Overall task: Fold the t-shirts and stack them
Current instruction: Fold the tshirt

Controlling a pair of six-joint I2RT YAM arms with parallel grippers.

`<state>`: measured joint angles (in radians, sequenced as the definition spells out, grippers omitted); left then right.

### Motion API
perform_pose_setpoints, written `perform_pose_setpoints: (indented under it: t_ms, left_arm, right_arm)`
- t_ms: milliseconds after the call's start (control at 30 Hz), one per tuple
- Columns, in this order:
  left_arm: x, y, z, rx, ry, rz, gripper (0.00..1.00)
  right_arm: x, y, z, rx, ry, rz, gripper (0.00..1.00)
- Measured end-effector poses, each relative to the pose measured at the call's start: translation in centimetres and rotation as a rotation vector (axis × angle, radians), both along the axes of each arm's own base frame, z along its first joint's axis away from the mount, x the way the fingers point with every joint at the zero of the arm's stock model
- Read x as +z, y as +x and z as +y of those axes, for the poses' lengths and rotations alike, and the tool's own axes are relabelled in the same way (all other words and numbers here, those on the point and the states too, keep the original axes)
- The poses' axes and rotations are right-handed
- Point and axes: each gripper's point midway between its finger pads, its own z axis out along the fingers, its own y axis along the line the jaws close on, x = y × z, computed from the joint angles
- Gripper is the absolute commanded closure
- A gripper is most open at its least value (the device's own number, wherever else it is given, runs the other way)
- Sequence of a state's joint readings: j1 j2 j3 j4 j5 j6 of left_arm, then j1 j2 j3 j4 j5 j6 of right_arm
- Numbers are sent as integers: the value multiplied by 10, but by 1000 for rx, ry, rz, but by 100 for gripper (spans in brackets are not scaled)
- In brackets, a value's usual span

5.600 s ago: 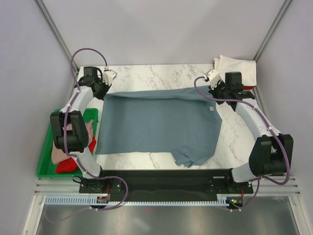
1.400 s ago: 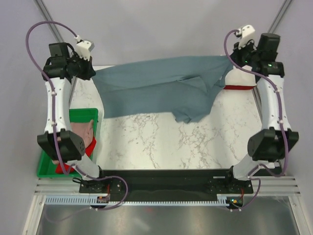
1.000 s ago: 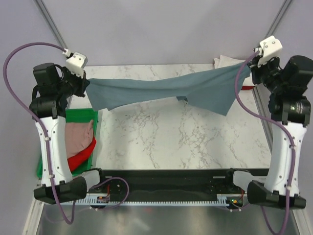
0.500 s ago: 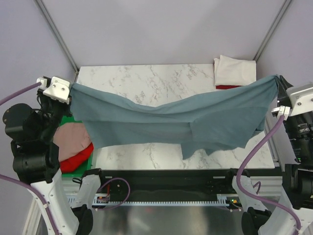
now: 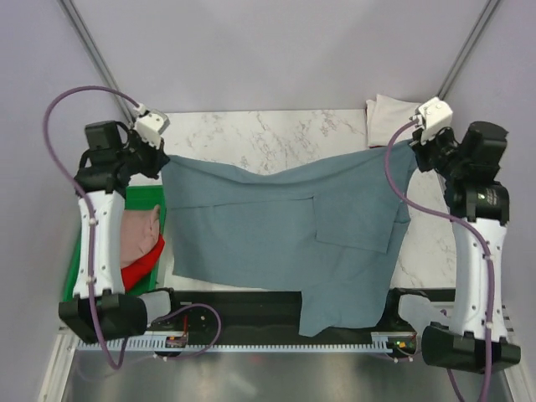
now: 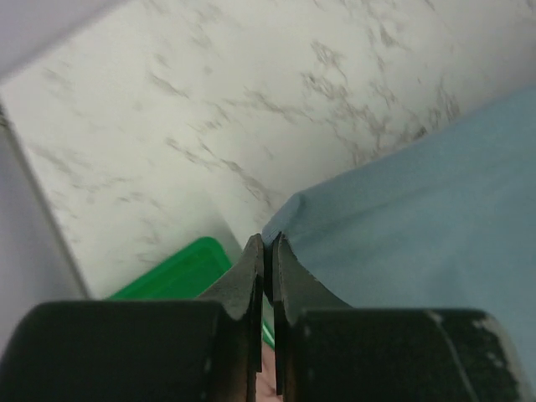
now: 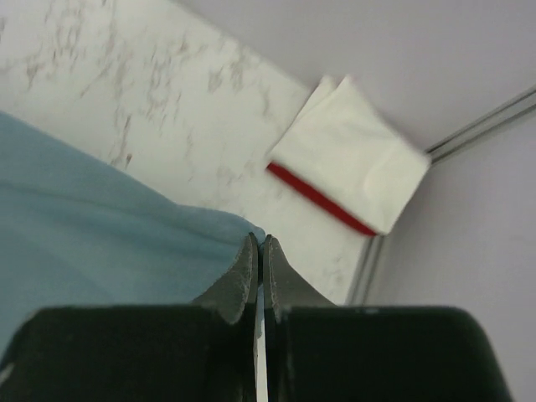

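The slate blue-grey t-shirt hangs spread between both arms, its lower part draped over the table's near edge. My left gripper is shut on its left corner, seen in the left wrist view. My right gripper is shut on its right corner, seen in the right wrist view. A folded white t-shirt on top of a red one lies at the far right corner, also in the right wrist view. A pale pink t-shirt and a red one lie in the green tray.
The green plastic tray stands on the left part of the table, also in the left wrist view. The white marble table shows beyond the shirt. Metal frame posts rise at the far corners.
Both arms have come down and away from the camera with the blue-grey shirt, from high and wide apart to lower over the table. The shirt now drapes over the near edge.
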<state>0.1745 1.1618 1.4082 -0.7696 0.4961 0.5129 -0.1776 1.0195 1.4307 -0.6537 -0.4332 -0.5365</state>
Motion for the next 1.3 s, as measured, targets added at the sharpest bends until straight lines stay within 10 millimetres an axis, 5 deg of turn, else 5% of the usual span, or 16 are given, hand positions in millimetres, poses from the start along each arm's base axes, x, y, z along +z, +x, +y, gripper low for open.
perform_pose_setpoints:
  t_ms: [100, 200, 400, 600, 867, 1300]
  left_arm:
    - [-84, 16, -9, -48, -40, 218, 95]
    - [-151, 24, -16, -71, -67, 398, 98]
    - [-229, 53, -11, -53, -70, 568, 98]
    - [-248, 98, 1, -10, -50, 567, 98]
    - [-256, 143, 13, 46, -37, 547, 98]
    - [-272, 192, 33, 127, 13, 525, 98]
  right_arm:
    - [-86, 23, -2, 12, 40, 193, 100]
    - [-152, 38, -2, 17, 76, 342, 100]
    - [-230, 89, -11, 12, 104, 481, 100]
    - [-286, 145, -22, -9, 129, 559, 100]
    - [-290, 214, -28, -6, 124, 509, 100]
    - [-321, 287, -3, 31, 105, 482, 100]
